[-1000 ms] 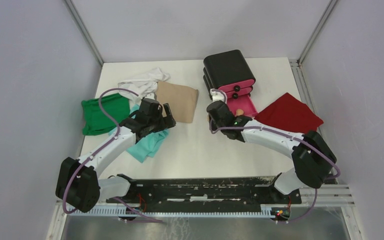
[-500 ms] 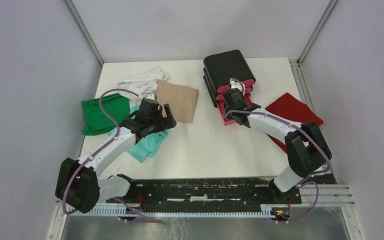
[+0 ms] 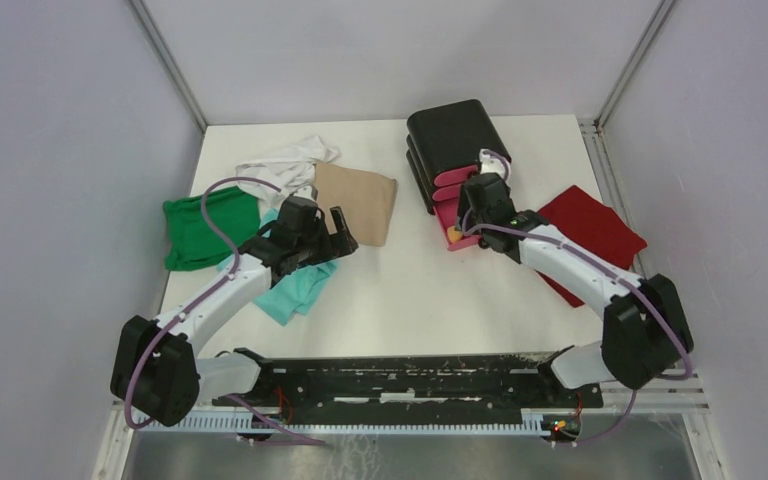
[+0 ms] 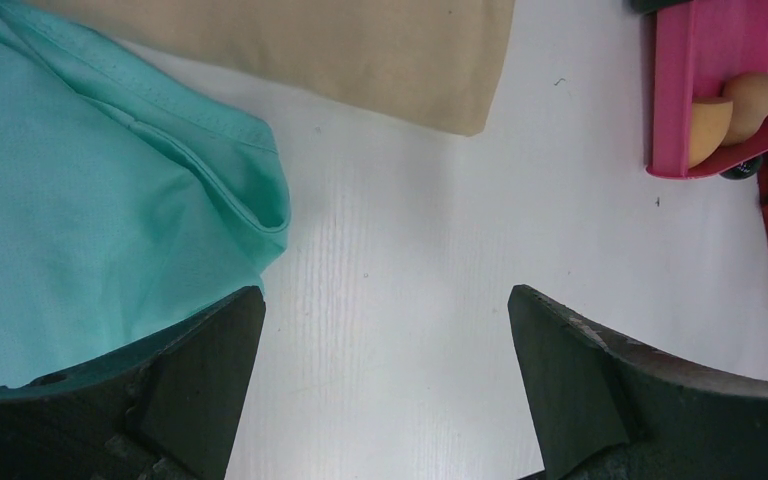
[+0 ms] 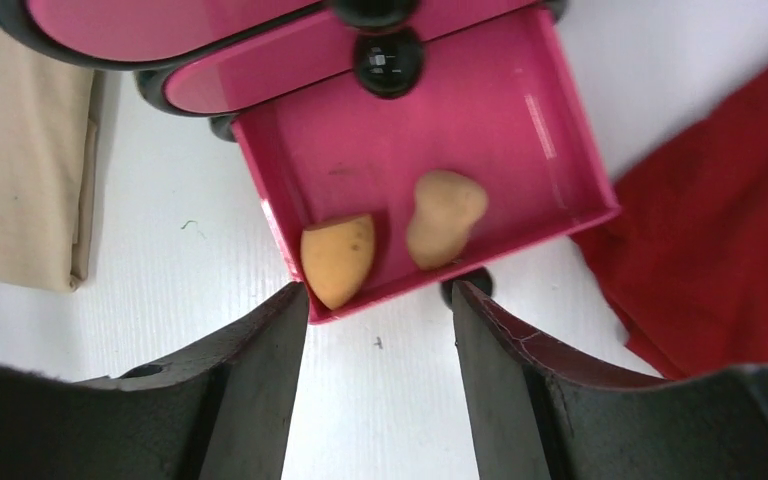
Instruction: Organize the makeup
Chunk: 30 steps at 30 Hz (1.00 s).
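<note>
Two orange egg-shaped sponges [image 5: 338, 259] [image 5: 444, 216] lie in the open pink bottom drawer [image 5: 480, 120] of the black box [image 3: 455, 135]. They also show in the left wrist view [image 4: 708, 128] [image 4: 753, 95]. My right gripper [image 5: 378, 295] is open and empty, above the table just off the drawer's front edge; in the top view it [image 3: 472, 222] hangs over the drawer. My left gripper [image 4: 385, 300] is open and empty over bare table beside the teal cloth [image 4: 80, 200]. The compacts, bottle and puff are out of view.
Two pink drawers above the open one are closed [image 5: 160, 25]. Folded cloths lie around: green [image 3: 200, 230], white [image 3: 285, 160], beige [image 3: 360, 200], teal [image 3: 295, 285] under the left arm, and red [image 3: 590, 230] right of the drawer.
My right gripper swung from the left of the open drawer to over it. An orange sponge now shows at the drawer's front left corner. The left arm has not moved.
</note>
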Motion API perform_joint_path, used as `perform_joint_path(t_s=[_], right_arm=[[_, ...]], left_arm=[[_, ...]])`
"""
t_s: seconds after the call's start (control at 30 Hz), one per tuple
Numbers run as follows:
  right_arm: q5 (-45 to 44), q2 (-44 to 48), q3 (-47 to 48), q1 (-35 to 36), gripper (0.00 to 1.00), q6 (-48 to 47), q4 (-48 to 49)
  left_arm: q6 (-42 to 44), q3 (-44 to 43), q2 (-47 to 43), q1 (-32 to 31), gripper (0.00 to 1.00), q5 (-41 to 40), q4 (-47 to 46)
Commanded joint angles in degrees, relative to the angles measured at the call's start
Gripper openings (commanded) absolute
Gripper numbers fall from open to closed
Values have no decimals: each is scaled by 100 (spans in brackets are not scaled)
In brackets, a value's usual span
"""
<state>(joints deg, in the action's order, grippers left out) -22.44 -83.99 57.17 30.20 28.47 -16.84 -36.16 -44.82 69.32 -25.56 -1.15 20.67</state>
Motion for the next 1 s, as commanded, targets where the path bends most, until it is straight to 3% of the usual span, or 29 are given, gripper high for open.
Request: perform_joint_path(t_s=[0.0, 0.17, 0.3, 0.67, 0.97], right_arm=[[-96, 779, -507, -217, 61, -107, -58], [-65, 1398, -1123, -366, 61, -129, -108], [368, 1548, -1504, -679, 61, 64, -12], [1355, 929, -1766, -1177, 67, 108, 493], [1483, 860, -2170, -1210, 64, -409, 1652]], left_arm=[[158, -185, -97, 25, 99, 220, -349], [-12, -625, 183, 18, 99, 506, -676], [98, -1476, 726, -101, 99, 708, -779], [-14, -3798, 2540, -882, 99, 15, -483], [-271, -5211, 3848, -1066, 99, -41, -406]])
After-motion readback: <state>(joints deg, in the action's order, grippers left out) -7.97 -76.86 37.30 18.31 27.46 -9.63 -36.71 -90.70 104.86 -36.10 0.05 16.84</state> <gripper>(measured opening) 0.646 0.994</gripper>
